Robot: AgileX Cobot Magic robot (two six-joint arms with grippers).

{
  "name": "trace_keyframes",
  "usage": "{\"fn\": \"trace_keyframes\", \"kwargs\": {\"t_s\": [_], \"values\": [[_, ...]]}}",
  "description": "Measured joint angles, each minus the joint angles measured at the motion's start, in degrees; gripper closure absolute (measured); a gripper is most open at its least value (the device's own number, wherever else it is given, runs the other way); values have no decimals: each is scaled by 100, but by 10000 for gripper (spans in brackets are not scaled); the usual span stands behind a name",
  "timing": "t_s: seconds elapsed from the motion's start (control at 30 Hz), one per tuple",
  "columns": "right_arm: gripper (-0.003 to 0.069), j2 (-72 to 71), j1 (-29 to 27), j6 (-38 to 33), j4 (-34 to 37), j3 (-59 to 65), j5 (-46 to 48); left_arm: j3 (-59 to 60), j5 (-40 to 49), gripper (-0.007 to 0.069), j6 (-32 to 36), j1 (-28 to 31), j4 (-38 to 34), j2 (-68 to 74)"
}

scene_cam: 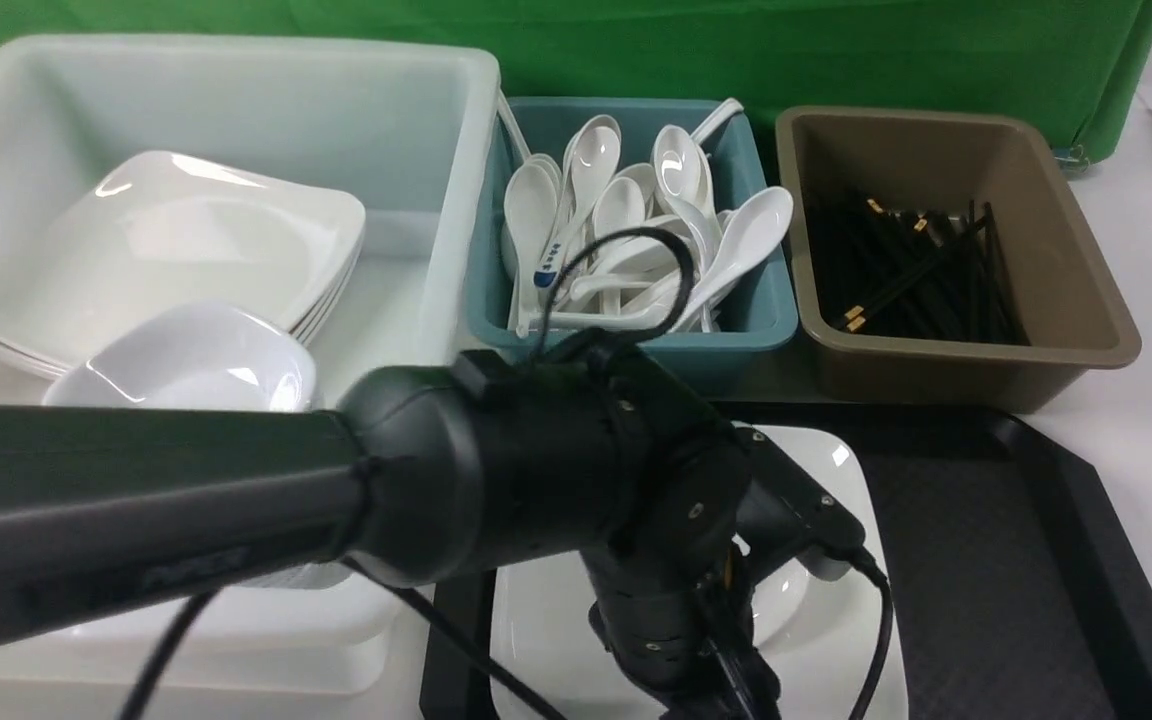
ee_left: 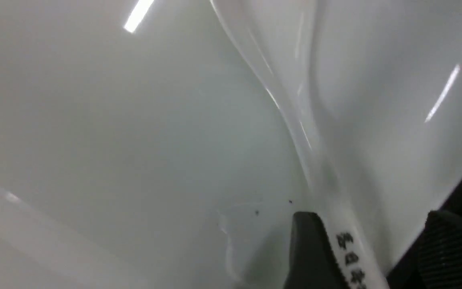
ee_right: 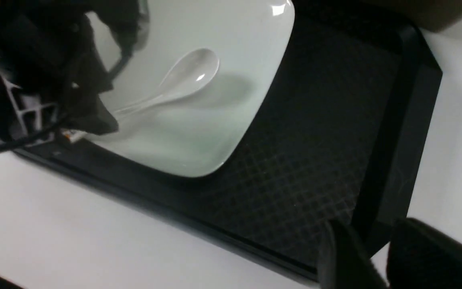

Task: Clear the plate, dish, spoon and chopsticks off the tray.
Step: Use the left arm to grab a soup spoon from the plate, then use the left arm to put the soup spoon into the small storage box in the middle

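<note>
Left wrist view: the spoon handle is straddled by the spread left fingers, not yet pinched.
The spoon is seen lying in the plate on the tray. The grip would best be closed squarely across the glossy handle and lifted straight up, so that nothing slips and the plate is not dragged. The right fingers are held slightly parted and empty near the tray's rim.
</note>
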Motion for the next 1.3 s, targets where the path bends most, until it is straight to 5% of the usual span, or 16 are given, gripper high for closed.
{"fn": "trace_keyframes", "kwargs": {"t_s": [0.1, 0.2, 0.33, 0.43, 0.53, 0.87, 1.17, 1.3], "values": [[443, -79, 0, -110, 0, 0, 0, -192, -5, 160, -6, 0, 43, 321], [443, -104, 0, -152, 0, 0, 0, -246, -77, 166, -60, 0, 178, 547], [443, -104, 0, -289, 0, 1, 0, -283, -114, 265, -151, 0, 365, 613], [443, -104, 0, -419, 0, 1, 0, -290, -114, 454, -184, 0, 379, 619], [440, -104, 0, -449, 0, 1, 0, -290, -114, 547, -203, -1, 373, 601], [426, -104, 0, -598, 0, 1, -12, -1299, -126, 546, -395, 346, 817, -323], [426, -104, 0, -516, 66, 1, -63, -2810, -2011, 538, -382, 2199, 662, 496], [426, -104, 0, -500, 157, 1, -63, -3151, -2444, 450, -307, 2552, 638, 1106]]}}
